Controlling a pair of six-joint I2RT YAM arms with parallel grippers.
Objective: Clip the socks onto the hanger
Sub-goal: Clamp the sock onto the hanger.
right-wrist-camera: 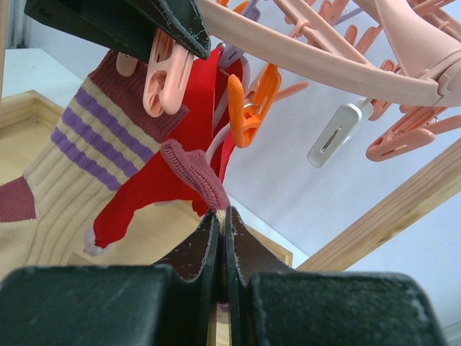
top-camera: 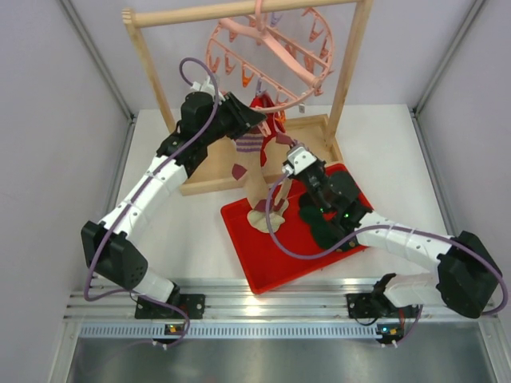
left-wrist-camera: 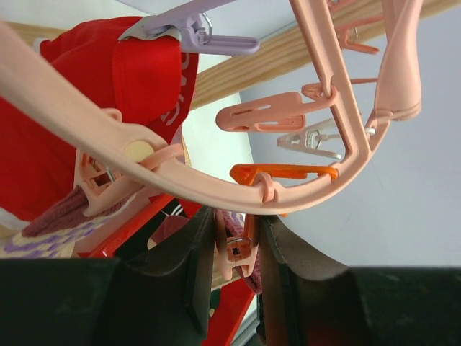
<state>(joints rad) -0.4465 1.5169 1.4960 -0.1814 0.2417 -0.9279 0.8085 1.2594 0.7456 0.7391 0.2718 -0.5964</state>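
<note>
Two arms are raised to the near side of the hanger [left-wrist-camera: 72,115], which hangs by its hook from the top bar of the wooden rack [top-camera: 152,80] at the back of the table [top-camera: 184,231]. Left gripper [left-wrist-camera: 238,231]: jaws part-way apart, one black finger pressed on each side of a pink peg [right-wrist-camera: 160,72] that dangles from the ring. The peg's lower end meets the maroon cuff of the tan sock [right-wrist-camera: 79,144]; whether it bites the fabric cannot be told. The tan sock has purple bands and maroon trim, and hangs below the ring with its foot down towards the rack's base. Red sock [right-wrist-camera: 155,187]: just right of the tan one and touching it, pinned at the top by a purple peg [left-wrist-camera: 194,32]. Orange peg [right-wrist-camera: 245,108]: free, beside the red sock. Pale clear peg [right-wrist-camera: 335,133]: free, further right on the ring. Right gripper [right-wrist-camera: 222,216]: jaws closed tight, pinching the maroon ribbed cuff of a second tan sock. Red tray [top-camera: 263,255]: on the table in front of the rack, under the right arm. Dark socks [top-camera: 323,227]: lying on the tray's right half, partly hidden by that arm.
</note>
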